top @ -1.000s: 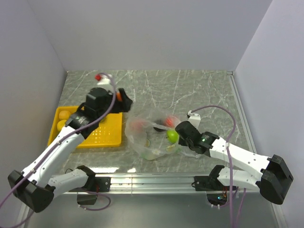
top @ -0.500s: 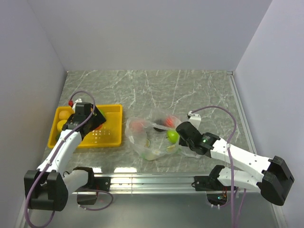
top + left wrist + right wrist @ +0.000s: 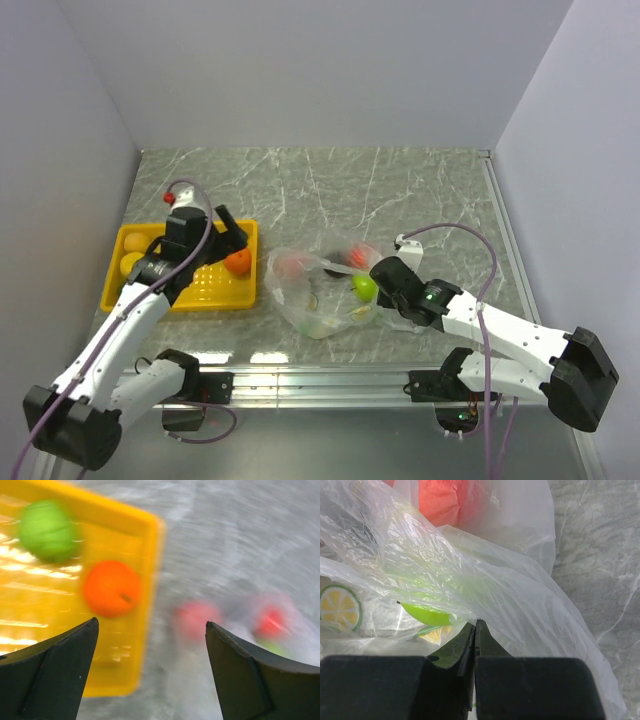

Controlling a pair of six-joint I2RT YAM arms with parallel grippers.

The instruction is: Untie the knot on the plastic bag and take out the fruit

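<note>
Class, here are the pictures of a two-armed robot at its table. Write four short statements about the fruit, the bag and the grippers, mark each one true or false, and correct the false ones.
1. The orange fruit lies in the yellow tray. True.
2. The left gripper is clamped on the orange fruit. False: it is open with nothing between its fingers, and the orange fruit lies in the tray below it.
3. The right gripper is shut on the plastic bag. True.
4. The plastic bag is empty. False: a light green fruit and a red fruit show through it.
</note>
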